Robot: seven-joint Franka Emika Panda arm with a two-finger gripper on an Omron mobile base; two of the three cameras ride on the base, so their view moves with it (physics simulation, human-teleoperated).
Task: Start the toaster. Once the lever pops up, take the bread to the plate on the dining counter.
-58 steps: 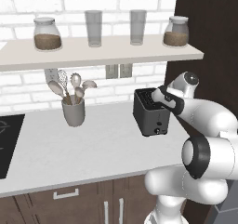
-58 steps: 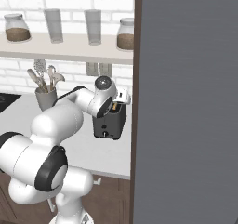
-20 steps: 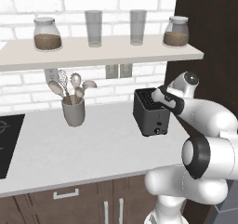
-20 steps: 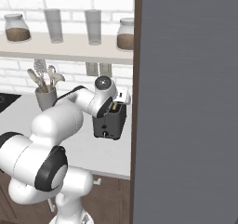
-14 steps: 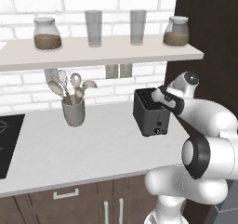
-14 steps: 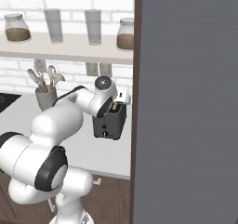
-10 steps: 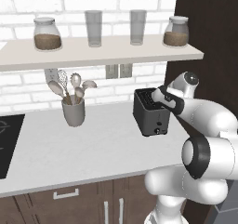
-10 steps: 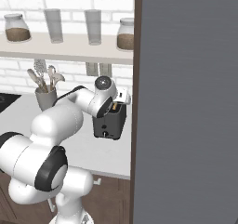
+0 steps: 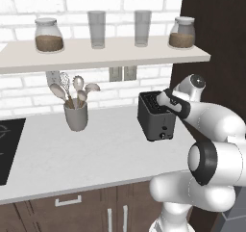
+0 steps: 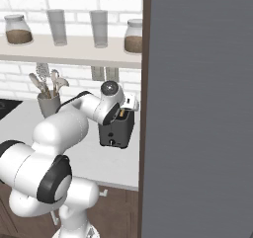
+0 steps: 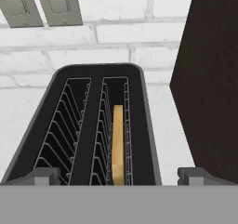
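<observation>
Toaster (image 9: 154,116) sits on grey bench (image 9: 72,154) nr the dark wall panel, w/ utensil cup (image 9: 76,115) well apart on its other side. Tool (image 11: 119,175) hangs over toaster top, jaws wide open, holding nothing, left fingertip over toaster's left slot, right one out past its right side. Bread (image 11: 118,144) stands on edge down in the slot nearer the dark panel; other slot has just wire guides. Shelf (image 9: 101,55) above w/ jars & glasses.

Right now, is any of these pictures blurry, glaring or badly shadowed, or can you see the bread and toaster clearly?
Hand view: sharp, evenly lit; the bread stands clear in the right slot of the toaster. Left base view: soft light, no glare, a faint shadow beneath the shelf. Right base view: a flat grey panel blocks the right half.
</observation>
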